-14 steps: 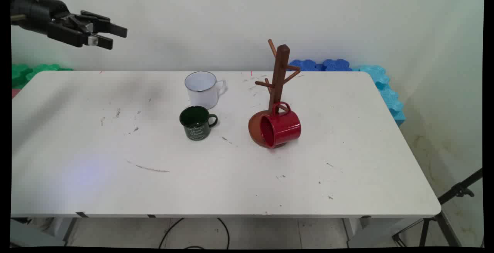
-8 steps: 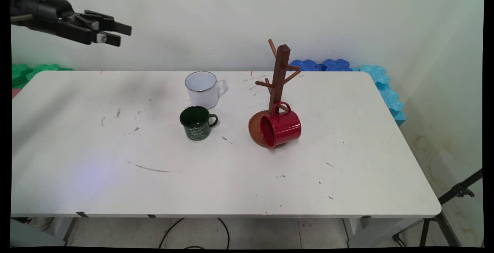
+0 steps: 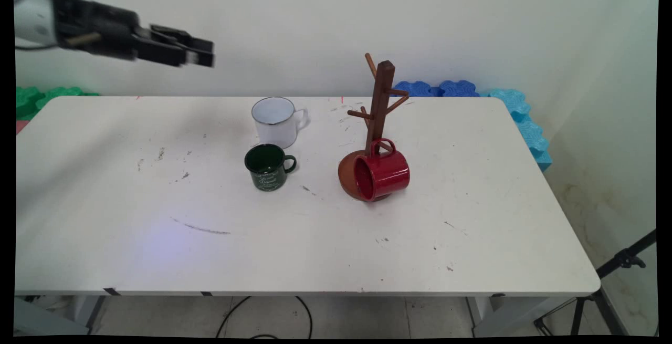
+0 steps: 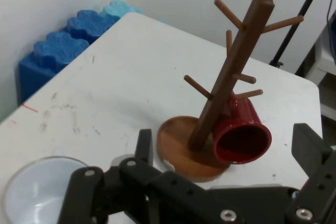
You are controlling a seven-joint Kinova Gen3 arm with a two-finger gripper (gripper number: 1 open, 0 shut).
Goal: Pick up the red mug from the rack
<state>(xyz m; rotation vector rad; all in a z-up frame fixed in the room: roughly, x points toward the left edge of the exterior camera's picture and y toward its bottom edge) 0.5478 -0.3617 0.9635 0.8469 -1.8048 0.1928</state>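
The hand (image 3: pixel 202 54) hangs high above the table's (image 3: pixel 105 202) far left part, pointing right, with nothing between its fingers (image 4: pixel 144 148), which stand apart. It touches nothing; the nearest thing is the white mug (image 3: pixel 274 120), lower and to its right.

The white mug stands upright near the far edge, about midway along it, handle to the right. In the hand view only its rim and pale inside (image 4: pixel 37 190) show at the bottom left corner. Just in front of it, and close but apart, stands the green mug (image 3: pixel 268 166), upright, handle also to the right, with pale lettering on its side.

Right of both mugs is the mug tree (image 3: pixel 379 103), a brown wooden post with pegs on a round base (image 4: pixel 181 153). It leans, its base tipped up off the table on one side. The red mug (image 3: pixel 381 174) hangs by its handle on a low peg, lying sideways with its mouth toward the table's left near side, resting against the base.

Behind the far right corner lie blue foam blocks (image 3: pixel 472 92); green blocks (image 3: pixel 42 97) lie behind the far left corner.
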